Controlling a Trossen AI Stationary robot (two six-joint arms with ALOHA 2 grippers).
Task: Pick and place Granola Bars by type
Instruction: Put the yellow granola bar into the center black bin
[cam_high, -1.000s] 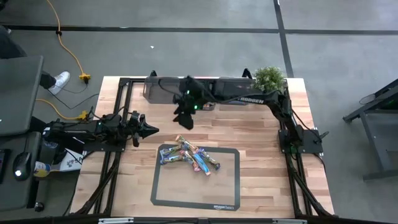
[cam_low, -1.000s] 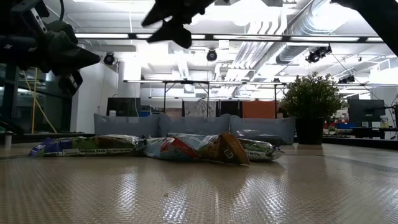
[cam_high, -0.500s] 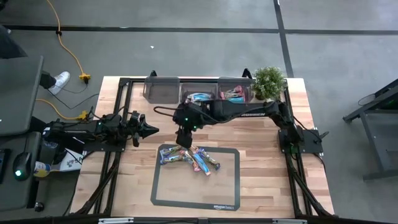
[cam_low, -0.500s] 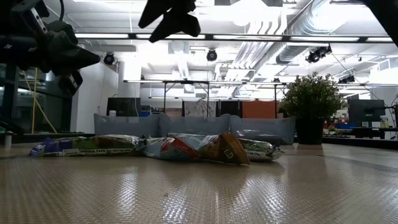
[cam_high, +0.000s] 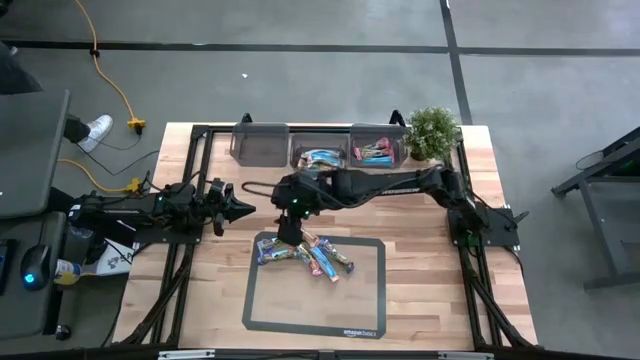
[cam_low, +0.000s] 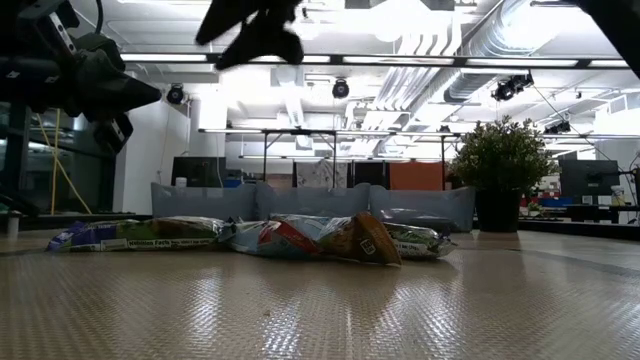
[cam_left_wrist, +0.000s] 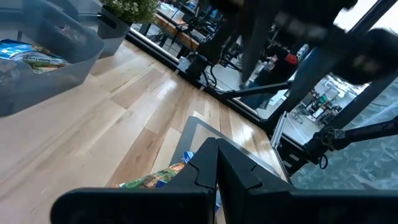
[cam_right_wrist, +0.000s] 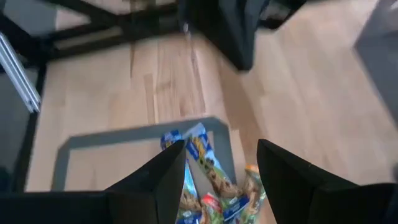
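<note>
The left gripper (cam_high: 243, 208) is seen at the left side of the desk (cam_high: 420, 300), clear of the surface, with its fingers pressed together and nothing between them; the left arm is parked there, pointing toward the middle. A heap of Granola Bars (cam_high: 304, 253) is found lying on the dark-framed mat (cam_high: 365, 310) near the middle of the desk, in its upper left part; blue, green and multicolour wrappers are seen overlapping one another. The right gripper (cam_high: 288, 229) is held well above the upper left edge of that heap, with its fingers (cam_right_wrist: 163, 180) spread and nothing held between them; the bars show in the gap in the right wrist view. Along the far edge, the clear bins (cam_high: 318, 145) are seen with more bars inside the middle and right ones; a small potted plant (cam_high: 433, 128) is placed beside them.
</note>
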